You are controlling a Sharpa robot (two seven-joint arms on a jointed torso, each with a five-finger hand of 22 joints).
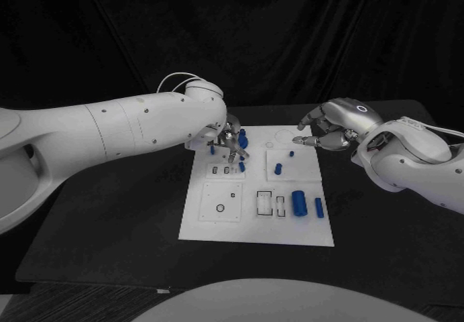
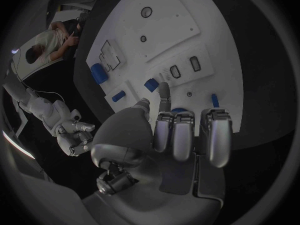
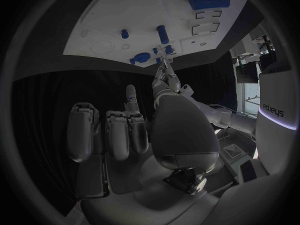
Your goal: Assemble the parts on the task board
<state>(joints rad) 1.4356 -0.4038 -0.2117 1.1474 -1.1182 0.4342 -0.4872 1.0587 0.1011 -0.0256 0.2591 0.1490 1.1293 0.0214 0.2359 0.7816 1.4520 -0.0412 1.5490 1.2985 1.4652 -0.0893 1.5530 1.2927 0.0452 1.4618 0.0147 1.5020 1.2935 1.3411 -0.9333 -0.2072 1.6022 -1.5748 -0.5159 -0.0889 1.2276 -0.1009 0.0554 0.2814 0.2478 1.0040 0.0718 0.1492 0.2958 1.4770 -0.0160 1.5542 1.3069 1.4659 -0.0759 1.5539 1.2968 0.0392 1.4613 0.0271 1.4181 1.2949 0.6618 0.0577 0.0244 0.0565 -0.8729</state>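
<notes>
Black table (image 1: 116, 221) carries the white task board (image 1: 256, 228) at its middle, with about seven blue parts (image 1: 299, 202) on it (two cylinders lie by its near right side). Left hand (image 1: 228, 143) reaches down onto the far left corner; whether it pinches anything I cannot tell. Right hand (image 1: 334, 125) hovers over the far right corner, fingers curled, empty.

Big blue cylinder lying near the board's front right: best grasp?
Judging from the head view, take the cylinder across its middle from straight above, fingers on its two long curved sides. It lies flat on the board with its axis front to back; the slim blue bar lies close on its right, so keep that finger tucked in.
</notes>
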